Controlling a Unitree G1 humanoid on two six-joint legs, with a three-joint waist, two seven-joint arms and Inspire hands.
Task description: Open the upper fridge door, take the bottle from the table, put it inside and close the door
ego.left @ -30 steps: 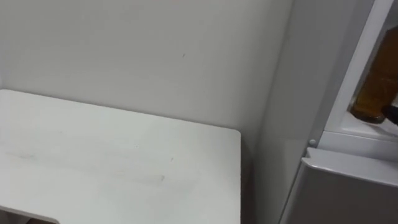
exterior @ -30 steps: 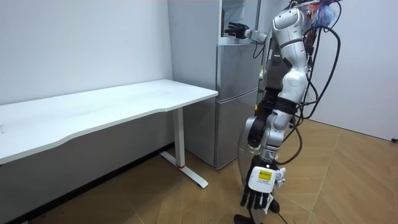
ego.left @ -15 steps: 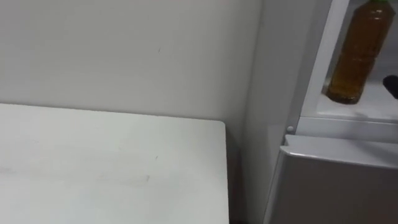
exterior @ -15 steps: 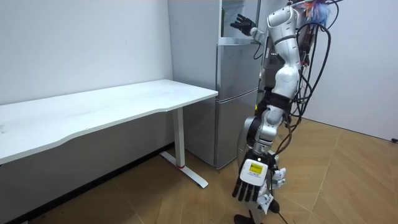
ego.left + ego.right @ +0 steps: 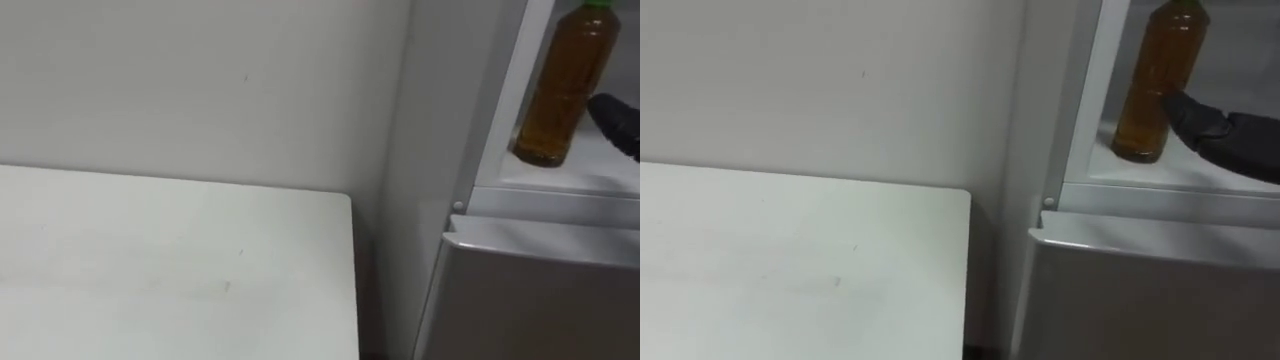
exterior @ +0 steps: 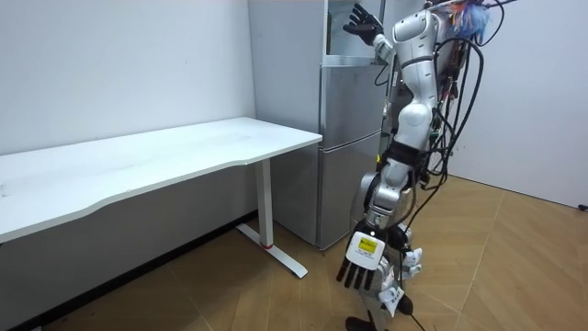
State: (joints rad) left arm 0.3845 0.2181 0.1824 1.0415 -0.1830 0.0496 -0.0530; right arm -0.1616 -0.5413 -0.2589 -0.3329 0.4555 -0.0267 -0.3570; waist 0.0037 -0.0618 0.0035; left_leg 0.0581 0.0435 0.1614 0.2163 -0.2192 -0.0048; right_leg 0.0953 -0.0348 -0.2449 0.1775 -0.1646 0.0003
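Fingers of the right hand are spread wide and hold nothing, raised at the open upper fridge — the amber bottle stands upright on its shelf, just beside a dark fingertip; the left hand hangs low, fingers straight

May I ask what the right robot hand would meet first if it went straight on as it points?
Probably the bottle on the upper fridge shelf, just ahead of the right robot hand; depth unclear.
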